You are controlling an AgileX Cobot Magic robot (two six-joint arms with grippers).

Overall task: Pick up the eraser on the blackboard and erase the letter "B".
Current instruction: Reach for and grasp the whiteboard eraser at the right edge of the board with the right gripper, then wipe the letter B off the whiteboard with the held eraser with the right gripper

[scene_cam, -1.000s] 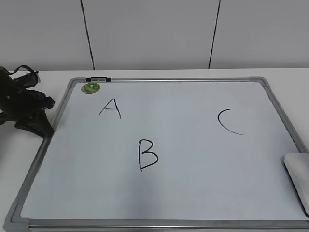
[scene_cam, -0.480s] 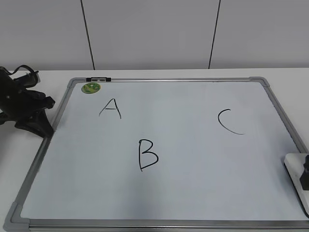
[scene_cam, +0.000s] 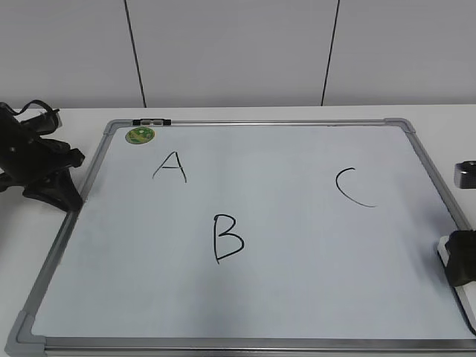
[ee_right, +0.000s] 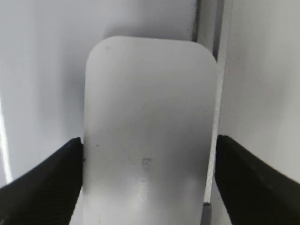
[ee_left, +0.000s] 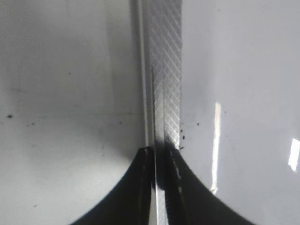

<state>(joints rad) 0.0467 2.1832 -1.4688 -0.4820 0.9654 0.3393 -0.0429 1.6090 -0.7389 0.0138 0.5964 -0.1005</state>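
Note:
The blackboard lies flat with the letter "B" in black at its lower middle. The white eraser lies at the board's right edge, partly hidden by my right gripper. In the right wrist view the eraser sits between my right gripper's open fingers: the left finger touches its side, the right finger is a sliver off. My left gripper is shut at the board's left frame. Its tips rest over the ribbed metal strip.
A black "A" and a round green sticker are at the upper left, a black "C" at the right. A small black clip sits on the top frame. The right frame strip runs beside the eraser.
My right gripper has come in from the right edge and lowered over the eraser until its fingers straddle it. The left arm and the board have not moved.

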